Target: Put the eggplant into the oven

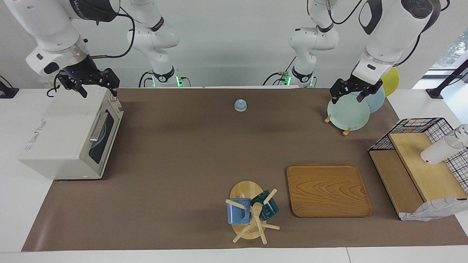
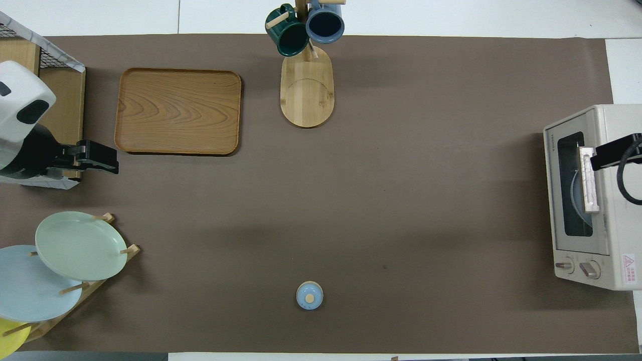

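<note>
Table with brown mat [image 1: 175,153]

Directly on it: oven [image 1: 69,137], door shut, at 9 o'clock; wooden tray [image 1: 327,190] at 4; mug tree [image 1: 250,212] at 6; plate rack [image 1: 347,113] at 2.

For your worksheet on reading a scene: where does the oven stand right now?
The oven stands, door shut, at the right arm's end of the table, partly on the brown mat; the right hand hovers over its top.
</note>
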Available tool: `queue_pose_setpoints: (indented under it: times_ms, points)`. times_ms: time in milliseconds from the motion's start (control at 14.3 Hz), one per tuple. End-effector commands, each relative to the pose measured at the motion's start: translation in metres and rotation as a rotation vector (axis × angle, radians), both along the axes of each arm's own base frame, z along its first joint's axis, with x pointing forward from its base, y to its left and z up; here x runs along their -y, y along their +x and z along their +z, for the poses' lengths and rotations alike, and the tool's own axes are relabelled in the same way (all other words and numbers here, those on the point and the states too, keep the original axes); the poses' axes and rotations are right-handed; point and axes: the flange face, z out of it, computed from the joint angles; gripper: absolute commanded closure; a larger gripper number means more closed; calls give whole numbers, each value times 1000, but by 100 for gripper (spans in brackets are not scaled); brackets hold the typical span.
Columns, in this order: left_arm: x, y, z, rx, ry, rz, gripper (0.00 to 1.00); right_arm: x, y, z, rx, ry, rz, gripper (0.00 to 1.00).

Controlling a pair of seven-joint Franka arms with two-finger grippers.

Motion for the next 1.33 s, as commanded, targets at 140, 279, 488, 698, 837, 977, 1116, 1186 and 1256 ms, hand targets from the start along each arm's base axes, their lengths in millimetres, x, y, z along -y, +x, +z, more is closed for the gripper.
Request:
queue_pose_setpoints:
  times_ms: [140, 279, 488, 698, 837, 977, 1116, 1186, 1256]
  points:
    - [-3, -2, 1, 10, 13, 10, 0, 1, -10, -2, 11, 27, -30, 0]
    - [-4, -2, 1, 12, 12, 11, 0, 6, -11, -5, 7, 28, -41, 0]
    - [-4, -2, 1, 12, 12, 11, 0, 8, -10, -5, 15, 26, -57, 0]
    - [-3, -2, 1, 10, 13, 10, 0, 5, -10, -5, 16, 24, -57, 0]
    - [-3, -2, 1, 10, 13, 10, 0, 4, -10, -6, 15, 24, -56, 0]
    - [-4, -2, 1, 12, 12, 11, 0, 2, -11, -9, 9, 24, -53, 0]
    - [-4, -2, 1, 12, 12, 11, 0, 2, -11, -7, 19, 25, -51, 0]
    - [-4, -2, 1, 12, 12, 11, 0, 2, -11, -8, 22, 25, -51, 0]
    - [-4, -2, 1, 10, 12, 11, 0, 2, -11, -10, 19, 25, -51, 0]
